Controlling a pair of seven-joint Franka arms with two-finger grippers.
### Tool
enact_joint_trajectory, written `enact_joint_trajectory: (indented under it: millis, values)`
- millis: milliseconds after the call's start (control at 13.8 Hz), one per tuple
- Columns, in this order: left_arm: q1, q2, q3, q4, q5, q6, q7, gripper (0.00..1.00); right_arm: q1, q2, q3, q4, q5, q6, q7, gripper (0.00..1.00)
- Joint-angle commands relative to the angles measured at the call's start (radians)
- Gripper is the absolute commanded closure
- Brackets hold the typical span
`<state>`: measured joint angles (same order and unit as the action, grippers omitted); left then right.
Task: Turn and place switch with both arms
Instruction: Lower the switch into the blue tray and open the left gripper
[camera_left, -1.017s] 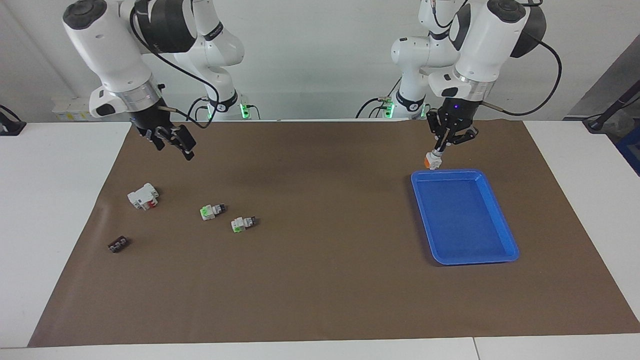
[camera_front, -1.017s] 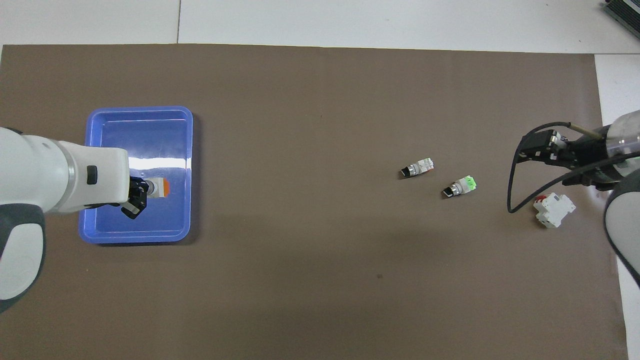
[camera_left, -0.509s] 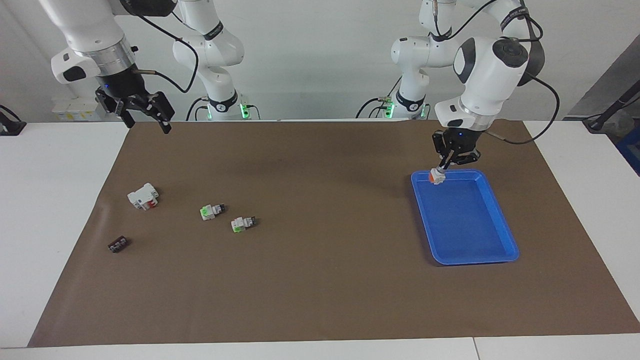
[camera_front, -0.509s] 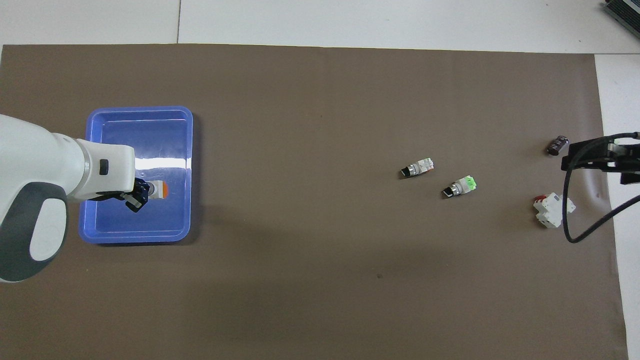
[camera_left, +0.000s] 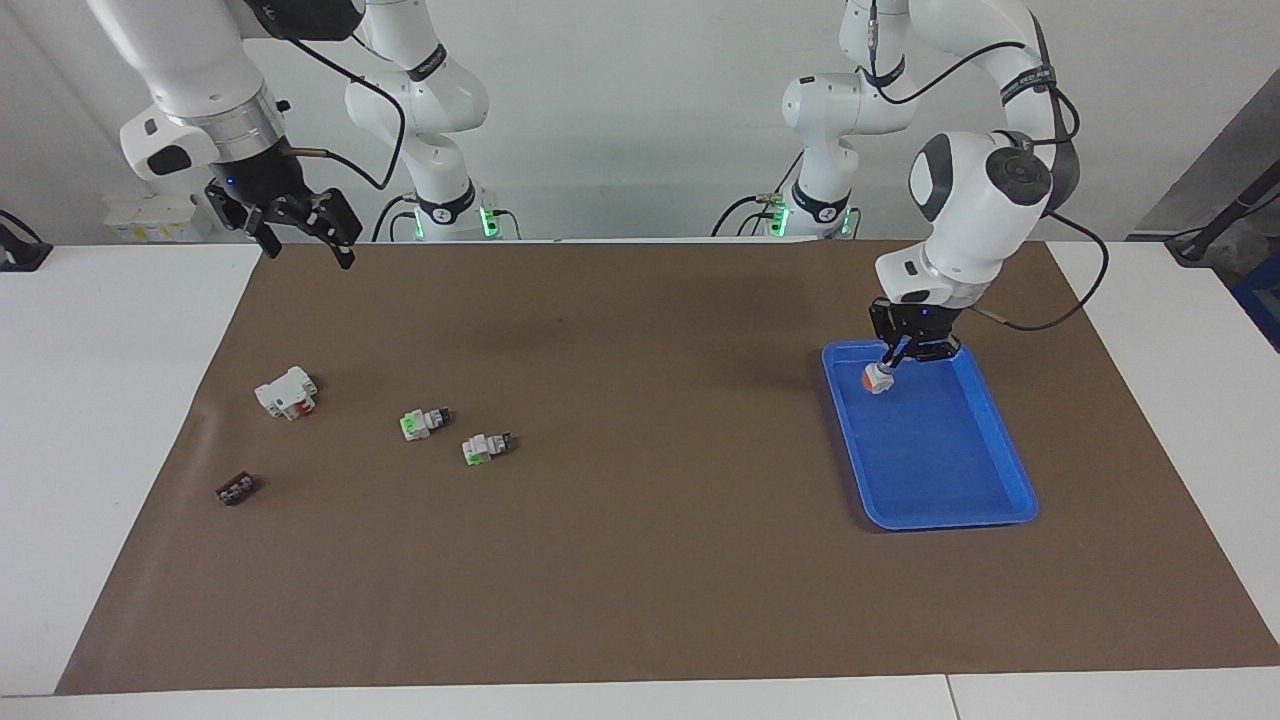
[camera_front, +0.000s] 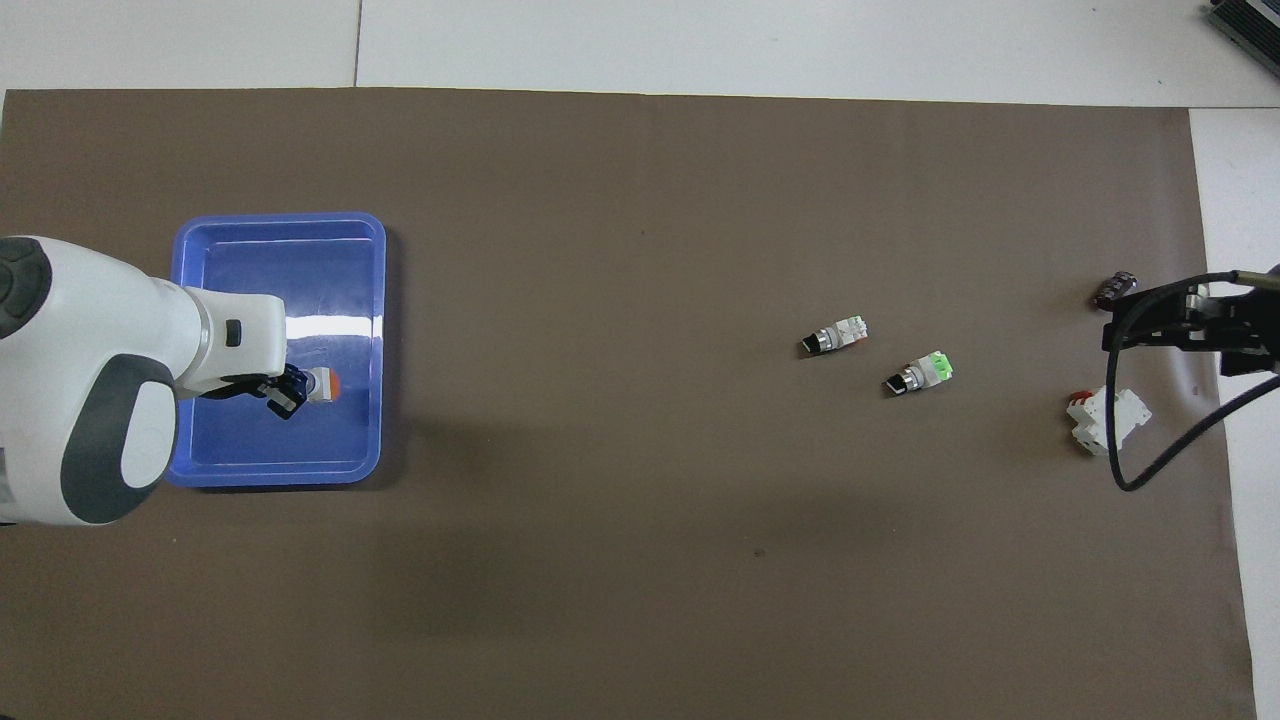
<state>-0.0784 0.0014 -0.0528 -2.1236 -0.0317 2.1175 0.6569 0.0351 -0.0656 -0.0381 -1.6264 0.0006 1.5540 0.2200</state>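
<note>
The switch (camera_left: 876, 379) (camera_front: 322, 384), a tiny white block with an orange face, hangs above the blue tray (camera_left: 990, 505) (camera_front: 280, 232), near the tray's end closest to the robots. My left gripper (camera_left: 893, 362) (camera_front: 296, 389) is shut on the switch's black end, the orange face turned toward the middle of the table. My right gripper (camera_left: 300, 232) (camera_front: 1170, 325) is open and holds nothing, raised high over the brown mat's edge at the right arm's end.
Two white switches with green faces (camera_left: 424, 421) (camera_left: 486, 446) lie mid-mat toward the right arm's end. A larger white block with red (camera_left: 287, 392) and a small dark part (camera_left: 236, 489) lie further toward that end. The brown mat (camera_left: 640, 560) covers the table.
The left gripper has lowered the switch toward the tray, still above it. The right gripper rose and drew back toward the robots, off the white block with red.
</note>
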Motion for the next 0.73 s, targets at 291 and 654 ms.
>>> enact_joint_trajectory:
  millis: [291, 654]
  values:
    - [0.051, -0.018, -0.004, -0.081, 0.016, 0.069, 0.049, 0.47, 0.000, -0.005, 0.003, -0.015, -0.011, 0.001, 0.016, 0.00]
    - [0.052, -0.060, 0.004, -0.058, 0.015, 0.029, -0.046, 0.00, -0.001, -0.007, 0.001, -0.015, -0.010, 0.000, 0.025, 0.00]
